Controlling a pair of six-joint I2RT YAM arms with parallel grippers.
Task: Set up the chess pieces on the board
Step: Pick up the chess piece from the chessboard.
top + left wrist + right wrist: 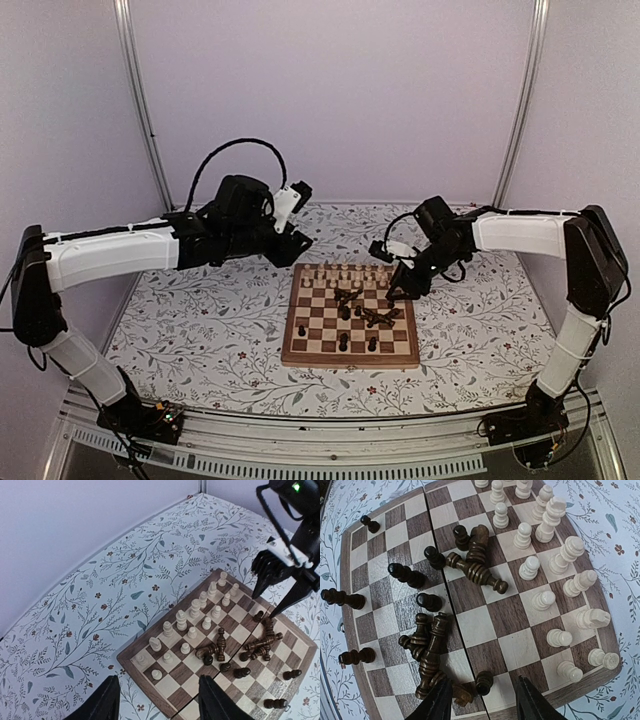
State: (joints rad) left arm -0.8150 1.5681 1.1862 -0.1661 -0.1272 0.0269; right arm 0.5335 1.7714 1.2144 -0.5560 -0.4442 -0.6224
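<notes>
Right gripper [401, 292] hangs over the far right part of the board [350, 362], fingers pointing down and spread apart, grasping nothing. In its own wrist view one small dark pawn [484, 682] stands on the board between the two fingers, clear of both. Left gripper [300, 240] is held above the floral table [200, 320], just beyond the board's far left corner, its jaws likewise released and empty. Pale pieces [345, 275] stand upright in two rows along the far edge of the board, the taller ones in the row nearest the rim. Dark pieces [365, 315] are scattered over the middle and near half. Several lie on their sides: one heap [430, 650] sits beside the centre seam and the right gripper's fingers, and another tipped group [477, 565] lies further along that seam, nearer the pale rows. A few dark pieces [343, 342] stand upright and well apart on the near rows.
</notes>
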